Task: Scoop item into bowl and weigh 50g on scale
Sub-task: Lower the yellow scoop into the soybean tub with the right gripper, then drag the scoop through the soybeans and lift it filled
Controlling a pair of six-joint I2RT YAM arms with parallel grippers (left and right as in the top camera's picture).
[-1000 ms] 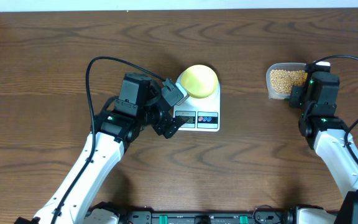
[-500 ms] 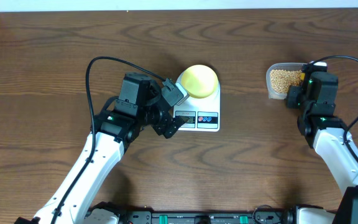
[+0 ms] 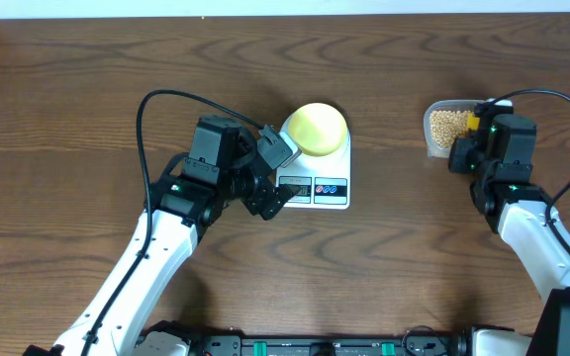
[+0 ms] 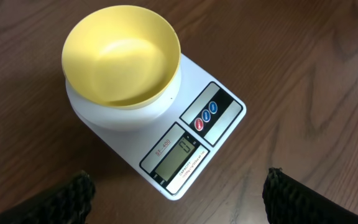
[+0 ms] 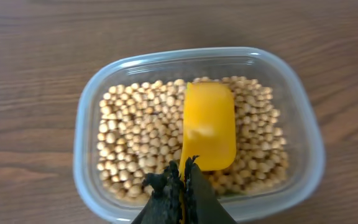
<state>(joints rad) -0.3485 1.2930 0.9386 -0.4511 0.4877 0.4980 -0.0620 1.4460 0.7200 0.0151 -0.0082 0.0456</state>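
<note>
the beans (image 5: pixel 135 124) lay in a clear tub (image 5: pixel 84 155) at the right side of the counter (image 3: pixel 87 79), well apart from the scale (image 4: pixel 191 73). a yellow scoop (image 5: pixel 209 127) rested over them near the tub's middle. its upper face was bare of beans, and whether its lip had dug in could not be told. the right tool (image 5: pixel 182 180) was clenched on the scoop's handle, close to the tub's near wall.

the bowl (image 4: pixel 104 68) sat empty on the scale at mid-counter. the left tool (image 4: pixel 179 198) hung released over the scale's display (image 4: pixel 182 152) edge, grasping nothing.

the step in hand looked to be loading the first scoop, so the task seemed barely begun. to do it well, the lip would need to tip down and push forward under the beans, not skim over them. the scoop should then level out before it lifts, so the round beans don't roll off. a modest load seemed wiser than a heaped one, since the carry to the bowl crosses open counter. the tub looked light, so a hard shove might slide it.
</note>
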